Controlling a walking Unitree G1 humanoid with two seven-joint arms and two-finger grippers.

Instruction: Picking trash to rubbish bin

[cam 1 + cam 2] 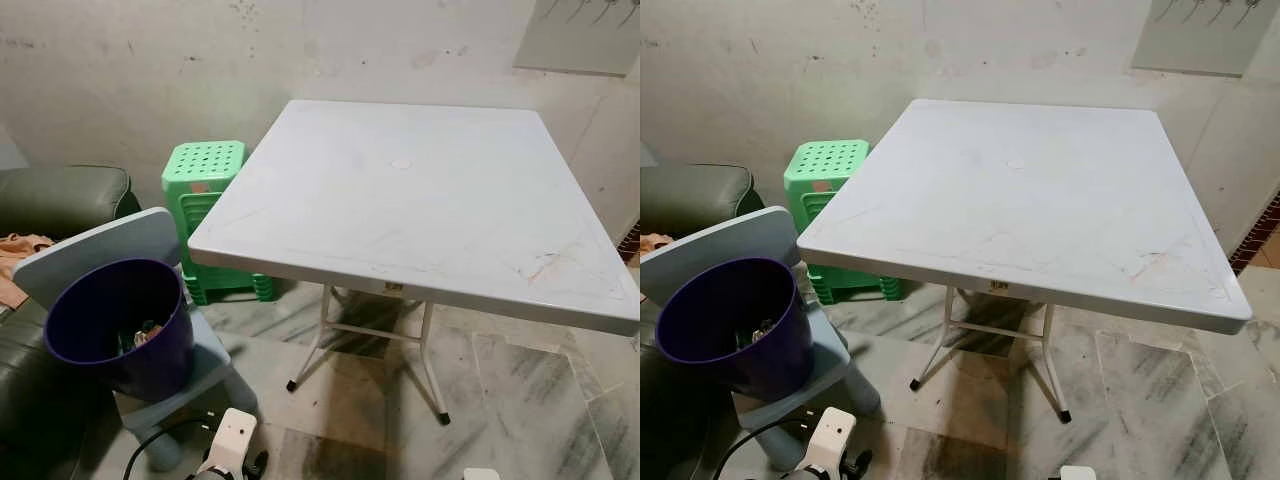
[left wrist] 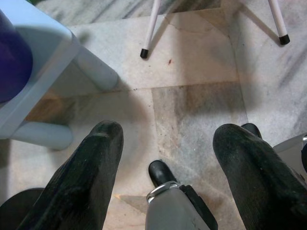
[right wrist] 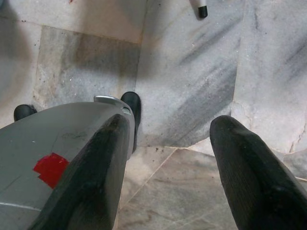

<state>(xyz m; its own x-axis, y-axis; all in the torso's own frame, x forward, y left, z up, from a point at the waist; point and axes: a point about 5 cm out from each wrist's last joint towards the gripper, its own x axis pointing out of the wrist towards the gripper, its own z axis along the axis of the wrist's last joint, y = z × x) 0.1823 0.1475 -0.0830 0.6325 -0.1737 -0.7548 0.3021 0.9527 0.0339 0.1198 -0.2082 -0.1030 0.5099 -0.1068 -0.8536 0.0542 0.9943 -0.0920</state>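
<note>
A dark purple rubbish bin (image 1: pixel 120 325) stands tilted on a small light-blue chair (image 1: pixel 95 245) at my left. Some bits of trash (image 1: pixel 148 333) lie inside the bin. Both arms hang low beside me. In the left wrist view my left gripper (image 2: pixel 168 139) is open over the marble floor with nothing between its fingers (image 2: pixel 91 163), close to the chair's leg (image 2: pixel 93 72). In its own wrist view my right gripper (image 3: pixel 168 129) is also open above the floor, with nothing held.
A grey square folding table (image 1: pixel 420 200) stands ahead with a bare top. Stacked green plastic stools (image 1: pixel 203 180) sit against the wall behind the chair. A dark green sofa (image 1: pixel 60 195) is at far left. The table's legs (image 1: pixel 430 370) rest on marble floor.
</note>
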